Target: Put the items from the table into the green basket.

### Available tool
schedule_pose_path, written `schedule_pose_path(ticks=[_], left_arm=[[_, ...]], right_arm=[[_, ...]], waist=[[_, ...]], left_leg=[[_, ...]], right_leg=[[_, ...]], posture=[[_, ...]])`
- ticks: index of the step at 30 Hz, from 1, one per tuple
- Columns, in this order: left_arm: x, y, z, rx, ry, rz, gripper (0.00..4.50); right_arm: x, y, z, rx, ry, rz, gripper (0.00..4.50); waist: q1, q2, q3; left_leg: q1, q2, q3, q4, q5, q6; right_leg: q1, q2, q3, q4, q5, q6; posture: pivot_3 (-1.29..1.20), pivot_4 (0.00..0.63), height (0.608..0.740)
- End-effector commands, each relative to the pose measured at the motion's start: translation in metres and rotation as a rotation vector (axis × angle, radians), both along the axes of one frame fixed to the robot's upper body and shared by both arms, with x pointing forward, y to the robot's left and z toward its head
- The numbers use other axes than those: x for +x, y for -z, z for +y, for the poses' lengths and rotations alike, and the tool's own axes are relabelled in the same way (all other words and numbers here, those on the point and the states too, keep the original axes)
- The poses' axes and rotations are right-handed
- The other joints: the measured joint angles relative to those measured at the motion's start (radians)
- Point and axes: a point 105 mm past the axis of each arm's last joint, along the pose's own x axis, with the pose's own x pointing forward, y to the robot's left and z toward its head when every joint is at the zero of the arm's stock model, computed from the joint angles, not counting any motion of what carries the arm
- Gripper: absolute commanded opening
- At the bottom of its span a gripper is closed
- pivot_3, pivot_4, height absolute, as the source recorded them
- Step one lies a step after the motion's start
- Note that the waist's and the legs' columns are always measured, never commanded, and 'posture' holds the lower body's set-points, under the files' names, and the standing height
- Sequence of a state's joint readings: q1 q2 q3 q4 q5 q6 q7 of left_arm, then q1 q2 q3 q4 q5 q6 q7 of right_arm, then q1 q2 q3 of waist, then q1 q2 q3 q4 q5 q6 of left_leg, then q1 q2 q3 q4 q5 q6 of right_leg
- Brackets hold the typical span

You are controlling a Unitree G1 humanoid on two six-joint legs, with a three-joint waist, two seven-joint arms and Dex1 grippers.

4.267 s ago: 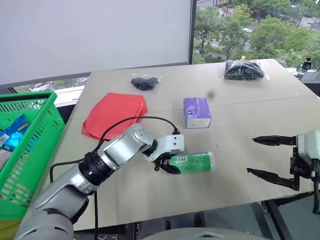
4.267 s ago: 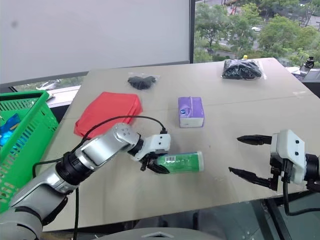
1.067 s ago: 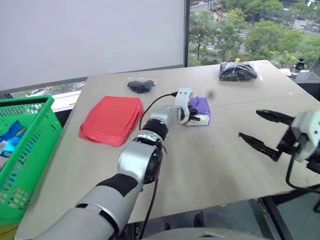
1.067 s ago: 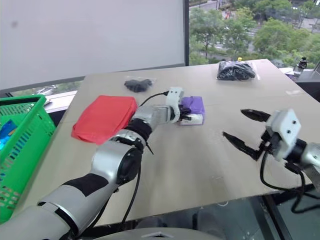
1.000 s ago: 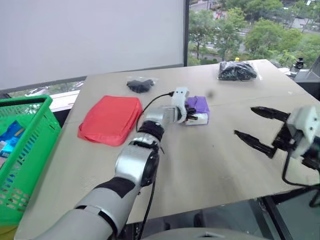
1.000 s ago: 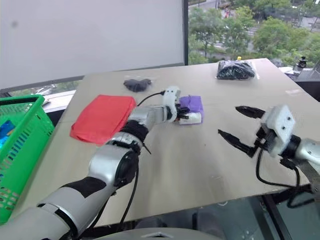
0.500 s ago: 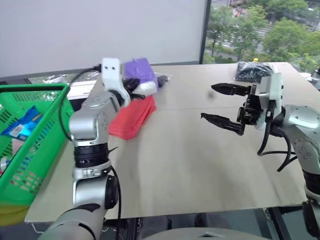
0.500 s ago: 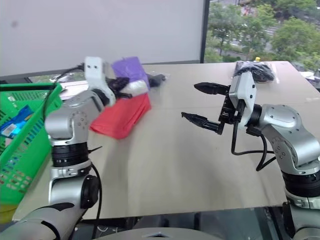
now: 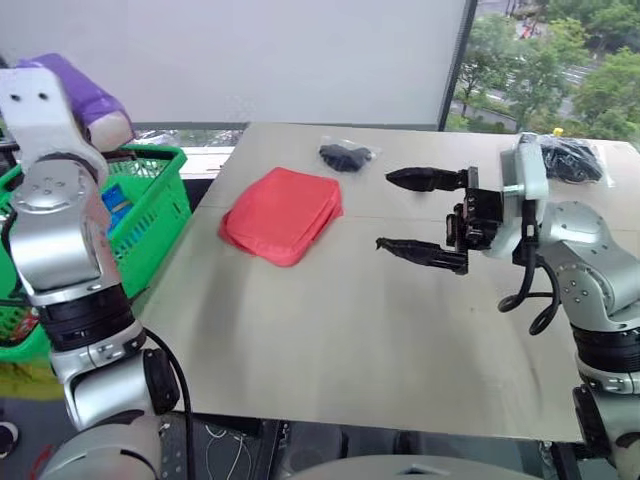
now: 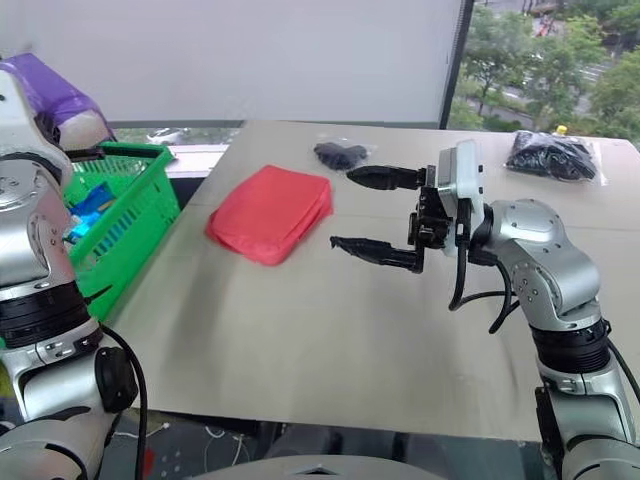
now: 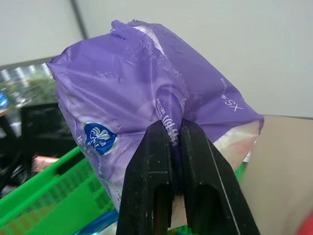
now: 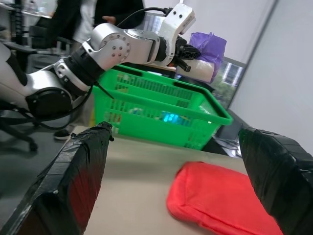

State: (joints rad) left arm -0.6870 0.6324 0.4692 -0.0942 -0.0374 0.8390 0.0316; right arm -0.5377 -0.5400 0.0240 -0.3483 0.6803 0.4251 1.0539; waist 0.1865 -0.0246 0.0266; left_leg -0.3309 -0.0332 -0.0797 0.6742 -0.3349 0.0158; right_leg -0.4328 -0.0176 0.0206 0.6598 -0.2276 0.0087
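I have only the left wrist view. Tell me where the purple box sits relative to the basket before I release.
Observer: The box, in the left tool, hangs above the basket near its rim. I cannot tell if it is squarely over the opening.
Operator: Report what lies on the table.
Observer: A red pouch, a small bag and a large bag of black parts lie on the table.
Operator: Give me the right tool.
Observer: The right tool is open above the table, beside the pouch, holding nothing.
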Motion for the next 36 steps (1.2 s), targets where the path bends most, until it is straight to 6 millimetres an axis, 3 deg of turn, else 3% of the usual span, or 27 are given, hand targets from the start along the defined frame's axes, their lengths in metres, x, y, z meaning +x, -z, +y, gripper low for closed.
schedule_pose_path(ticks=[1,8,9,12,13,14,15,18,21,22,24,26,28,31,36], left_arm=[[-0.006,-0.009,0.012,-0.019,-0.041,-0.052,0.14],[-0.015,0.027,0.042,-0.180,-0.126,-0.002,0.14],[-0.015,0.031,0.043,-0.169,-0.131,0.014,0.81],[-0.022,0.041,0.054,-0.152,-0.211,0.055,2.07],[-0.025,0.041,0.058,-0.143,-0.247,0.058,2.69],[-0.026,0.037,0.059,-0.125,-0.263,0.046,2.88],[-0.023,0.028,0.055,-0.093,-0.230,0.000,3.42],[-0.003,0.013,0.020,-0.020,-0.028,-0.070,3.42],[0.021,0.021,-0.043,-0.051,0.324,-0.086,3.42],[0.026,0.029,-0.074,-0.090,0.499,-0.058,3.42],[0.023,0.039,-0.116,-0.108,0.738,-0.013,3.42],[0.016,0.049,-0.142,-0.095,0.885,0.050,3.42],[-0.003,0.071,-0.172,-0.067,1.105,0.154,3.42],[-0.022,0.101,-0.178,-0.116,1.221,0.277,3.42],[-0.045,0.130,-0.158,-0.161,1.228,0.409,3.42]], right_arm=[[-0.004,-0.011,-0.002,0.004,-0.011,-0.056,4.50],[0.000,-0.009,-0.005,-0.007,0.006,-0.050,4.50],[0.001,-0.008,-0.005,-0.008,0.009,-0.049,4.50],[0.001,-0.007,-0.006,-0.011,0.015,-0.047,4.50],[0.001,-0.006,-0.006,-0.012,0.019,-0.047,4.50],[0.001,-0.006,-0.007,-0.012,0.025,-0.046,4.50],[0.001,-0.005,-0.009,-0.014,0.031,-0.045,4.50],[0.002,0.000,-0.014,-0.031,0.056,-0.041,4.50],[0.005,0.006,-0.025,-0.051,0.109,-0.029,4.50],[0.007,0.012,-0.032,-0.071,0.150,-0.018,4.50],[0.012,0.021,-0.047,-0.110,0.233,0.008,4.50],[0.017,0.030,-0.061,-0.145,0.319,0.031,4.50],[0.026,0.049,-0.088,-0.223,0.472,0.065,4.50],[0.029,0.066,-0.119,-0.290,0.625,0.089,4.50],[0.005,0.082,-0.154,-0.334,0.736,0.159,4.50]], waist=[[0.004,0.000,0.000],[0.000,-0.001,-0.001],[-0.002,-0.001,-0.001],[-0.002,-0.002,-0.001],[-0.002,-0.003,-0.001],[-0.002,-0.003,-0.002],[-0.002,-0.004,-0.002],[0.000,-0.004,-0.003],[0.012,-0.005,-0.003],[0.019,-0.005,-0.004],[0.022,-0.005,-0.004],[0.016,-0.005,-0.004],[0.000,-0.005,-0.005],[-0.025,-0.002,-0.005],[-0.063,0.002,-0.004]], left_leg=[[0.000,0.000,0.000,0.000,0.000,0.000],[0.000,0.000,-0.002,0.000,0.001,-0.002],[0.000,0.000,-0.002,0.000,0.001,-0.002],[0.000,0.000,-0.002,0.000,0.001,-0.002],[0.000,0.000,-0.002,0.000,0.001,-0.002],[0.000,0.000,-0.002,0.000,0.001,-0.002],[0.000,0.000,-0.002,0.000,0.001,-0.002],[0.000,0.000,-0.003,0.000,0.001,-0.002],[-0.001,0.000,-0.003,0.000,0.001,-0.002],[-0.001,0.000,-0.002,0.000,0.001,-0.002],[-0.002,0.000,-0.003,0.001,0.001,-0.002],[-0.003,0.000,-0.003,0.001,0.001,-0.002],[-0.004,0.001,-0.001,0.001,0.001,-0.002],[-0.003,0.002,0.002,0.000,0.001,-0.001],[0.002,0.003,0.002,-0.001,-0.001,0.002]], right_leg=[[0.000,0.000,0.000,0.000,0.000,0.000],[0.000,0.000,-0.002,0.001,0.001,-0.001],[0.000,0.000,-0.002,0.001,0.001,-0.001],[0.000,0.000,-0.002,0.000,0.001,-0.001],[0.000,0.000,-0.002,0.000,0.001,-0.001],[0.000,0.000,-0.002,0.000,0.001,-0.001],[0.000,0.000,-0.002,0.000,0.001,-0.001],[0.000,0.000,-0.003,0.000,0.001,-0.001],[0.001,-0.001,-0.003,0.000,0.001,-0.001],[0.001,-0.002,-0.003,-0.001,0.001,-0.001],[0.001,-0.002,-0.004,-0.001,0.001,-0.001],[0.000,-0.001,-0.004,-0.001,0.001,-0.001],[-0.002,0.001,-0.002,-0.001,0.001,-0.002],[-0.002,0.001,0.000,-0.001,0.000,-0.002],[0.002,0.002,0.001,0.000,0.000,-0.003]], posture=[[0.27,0.000,0.740],[0.26,0.000,0.740],[0.26,0.000,0.740],[0.25,0.000,0.740],[0.25,0.000,0.740],[0.25,0.000,0.740],[0.24,0.000,0.740],[0.24,0.000,0.740],[0.23,0.000,0.740],[0.23,0.000,0.740],[0.22,0.000,0.740],[0.22,0.000,0.740],[0.19,0.000,0.740],[0.14,0.000,0.740],[0.07,0.000,0.740]])
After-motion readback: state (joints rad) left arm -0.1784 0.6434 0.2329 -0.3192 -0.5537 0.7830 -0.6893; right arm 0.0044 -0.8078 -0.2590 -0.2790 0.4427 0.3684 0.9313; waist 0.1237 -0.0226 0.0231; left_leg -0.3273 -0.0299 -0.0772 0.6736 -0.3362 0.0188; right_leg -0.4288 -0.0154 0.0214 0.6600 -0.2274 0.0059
